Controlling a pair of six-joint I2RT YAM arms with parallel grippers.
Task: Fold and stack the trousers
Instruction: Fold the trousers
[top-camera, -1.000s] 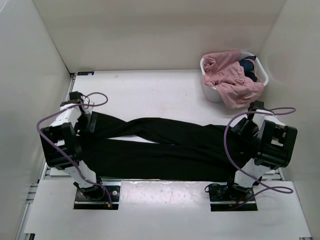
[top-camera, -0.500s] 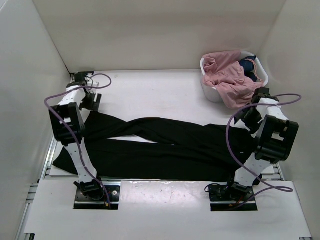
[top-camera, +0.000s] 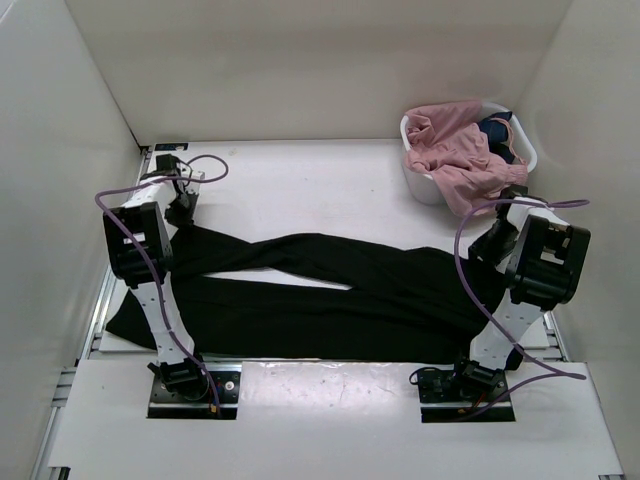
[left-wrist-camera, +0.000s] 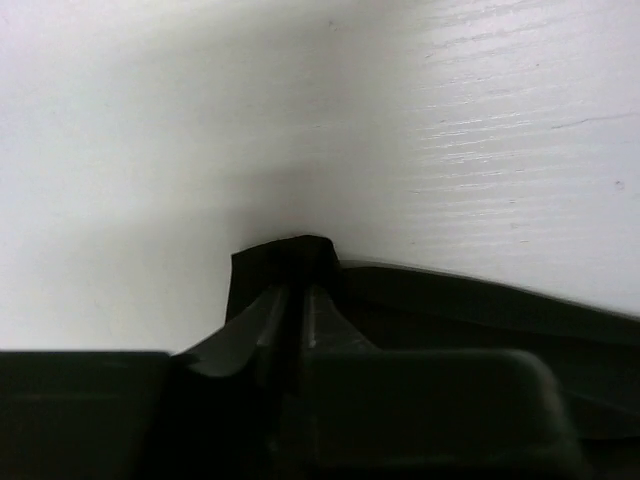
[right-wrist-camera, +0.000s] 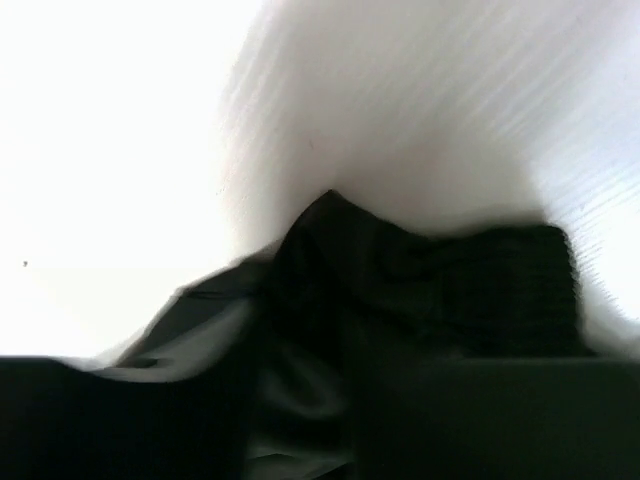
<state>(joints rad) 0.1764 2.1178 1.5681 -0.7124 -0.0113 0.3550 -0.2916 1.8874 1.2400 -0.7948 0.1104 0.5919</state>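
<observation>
**Fig.** Black trousers (top-camera: 330, 290) spread flat across the bench (top-camera: 300, 180). The wider end is at the right and the two legs run left.

The left hand (top-camera: 185, 212) is at the far-left leg end. Its fingers (left-wrist-camera: 245, 335) are clenched on a small tuck of the hem.

The right hand (top-camera: 497, 238) sits at the far-right edge of the cloth. Its wrist view is blurred, so its grip cannot be told.

A basket (top-camera: 424, 186) of pink clothes stands far right, apart from the trousers.

The cloth is judged light, limp and prone to sliding and bunching. It is best held at hem and waistband corners, both ends together, never mid-panel.
</observation>
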